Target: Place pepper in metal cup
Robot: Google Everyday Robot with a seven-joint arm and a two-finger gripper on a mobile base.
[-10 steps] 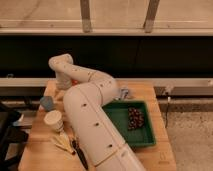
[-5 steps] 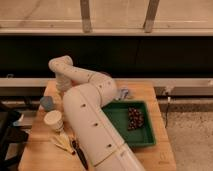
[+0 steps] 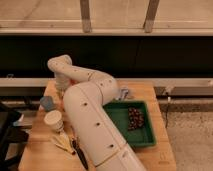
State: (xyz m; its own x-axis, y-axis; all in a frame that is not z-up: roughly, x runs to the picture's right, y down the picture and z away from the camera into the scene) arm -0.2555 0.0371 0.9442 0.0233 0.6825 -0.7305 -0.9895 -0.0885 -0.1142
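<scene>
My white arm reaches across the wooden table [image 3: 150, 90] to its far left corner. The gripper [image 3: 60, 88] hangs there, pointing down, just behind a grey-blue metal cup [image 3: 46, 103]. The gripper is above and a little to the right of the cup. No long orange-red pepper shows in the camera view; it is hidden or out of view, and I cannot tell whether the gripper holds anything.
A white cup [image 3: 53, 120] stands in front of the metal cup. A green tray [image 3: 118, 116] at right holds a dark bunch of grapes [image 3: 135, 118]. Yellowish pieces [image 3: 62, 143] and a dark utensil [image 3: 79, 153] lie near the front. A pale blue object [image 3: 123, 93] lies behind the tray.
</scene>
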